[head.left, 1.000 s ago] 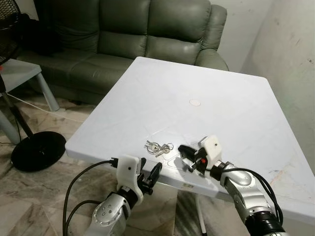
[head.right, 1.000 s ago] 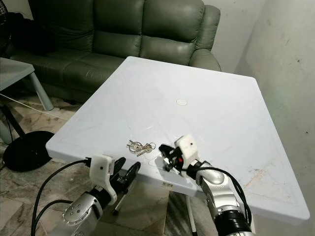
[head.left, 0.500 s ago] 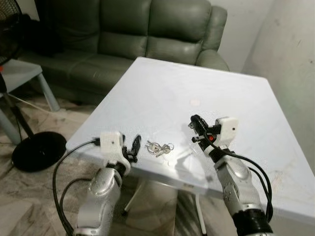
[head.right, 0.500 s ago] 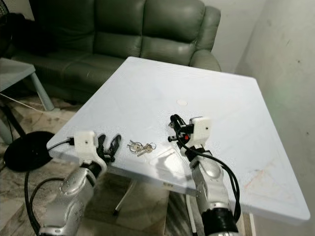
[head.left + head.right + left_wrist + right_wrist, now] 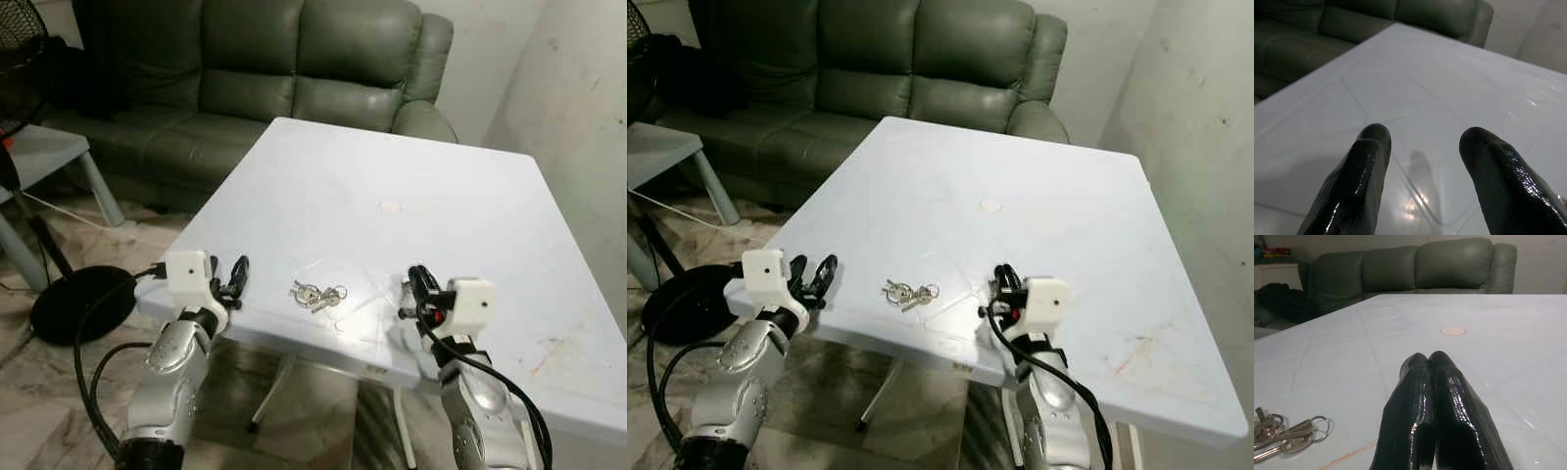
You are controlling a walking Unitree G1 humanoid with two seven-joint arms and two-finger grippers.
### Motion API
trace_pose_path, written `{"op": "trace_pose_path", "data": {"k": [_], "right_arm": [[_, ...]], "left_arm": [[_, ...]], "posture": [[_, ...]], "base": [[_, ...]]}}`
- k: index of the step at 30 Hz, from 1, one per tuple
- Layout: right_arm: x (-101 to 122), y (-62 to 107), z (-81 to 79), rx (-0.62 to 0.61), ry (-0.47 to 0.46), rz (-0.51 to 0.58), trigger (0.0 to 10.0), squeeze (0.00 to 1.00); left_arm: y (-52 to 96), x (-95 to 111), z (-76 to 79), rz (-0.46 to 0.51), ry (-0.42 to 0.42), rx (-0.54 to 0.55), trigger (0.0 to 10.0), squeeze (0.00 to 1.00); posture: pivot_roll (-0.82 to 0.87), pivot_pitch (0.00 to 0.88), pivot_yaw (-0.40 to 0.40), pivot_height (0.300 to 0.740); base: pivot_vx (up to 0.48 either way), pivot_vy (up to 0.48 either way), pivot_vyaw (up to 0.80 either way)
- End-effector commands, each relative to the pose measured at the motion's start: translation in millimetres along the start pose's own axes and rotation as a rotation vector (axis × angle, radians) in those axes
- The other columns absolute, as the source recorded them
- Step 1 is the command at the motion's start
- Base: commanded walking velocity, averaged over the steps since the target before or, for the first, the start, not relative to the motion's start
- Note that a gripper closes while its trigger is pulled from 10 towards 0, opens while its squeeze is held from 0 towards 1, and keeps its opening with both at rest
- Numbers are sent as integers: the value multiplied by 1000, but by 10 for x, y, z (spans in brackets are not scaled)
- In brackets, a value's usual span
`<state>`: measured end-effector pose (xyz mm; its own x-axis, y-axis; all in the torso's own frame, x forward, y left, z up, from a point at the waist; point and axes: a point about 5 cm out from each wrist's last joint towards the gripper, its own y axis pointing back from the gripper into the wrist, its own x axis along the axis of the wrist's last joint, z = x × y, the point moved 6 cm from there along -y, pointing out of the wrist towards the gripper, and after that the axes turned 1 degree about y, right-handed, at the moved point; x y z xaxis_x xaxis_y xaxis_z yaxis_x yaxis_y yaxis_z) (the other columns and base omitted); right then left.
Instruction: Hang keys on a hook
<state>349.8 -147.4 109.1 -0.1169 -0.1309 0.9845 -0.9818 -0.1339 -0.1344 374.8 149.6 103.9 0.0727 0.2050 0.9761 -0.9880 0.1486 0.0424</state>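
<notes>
Keys are lying on the white table near its front edge, on a ring with a second loose ring beside them, between the two grippers and touched by neither. Left gripper is hovering at the table's front left corner with its two black fingers spread apart, holding nothing. Right gripper is hanging just above the tabletop to the right of the keys, its fingers pressed together on nothing; in its wrist view the keys are showing off to one side of the fingertips. Farther out, a small round cap is sitting flush in the middle of the table. Beyond the far edge a green leather sofa is standing against the wall. Left of the table, a fan's round black base is resting on the marble floor beside a small grey side table.
</notes>
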Motion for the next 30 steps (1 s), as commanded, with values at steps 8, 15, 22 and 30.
{"op": "trace_pose_path", "data": {"k": [8,15,22,30], "right_arm": [[65,-10,140,-42,53,2,10000,0],[221,-29,380,-112,95,38,10000,0],[315,-45,428,-133,110,62,10000,0],[364,-78,336,-111,101,83,10000,0]], "left_arm": [[-16,56,-82,13,20,-10,10000,0],[17,138,-130,31,13,-25,10000,0],[5,218,-176,53,40,-16,10000,0],[-25,273,-179,61,56,-14,10000,0]], "posture": [[33,0,-32,740],[44,0,-35,740],[42,0,-33,740],[40,0,-31,740]], "base": [[0,0,0],[0,0,0],[0,0,0],[0,0,0]]}}
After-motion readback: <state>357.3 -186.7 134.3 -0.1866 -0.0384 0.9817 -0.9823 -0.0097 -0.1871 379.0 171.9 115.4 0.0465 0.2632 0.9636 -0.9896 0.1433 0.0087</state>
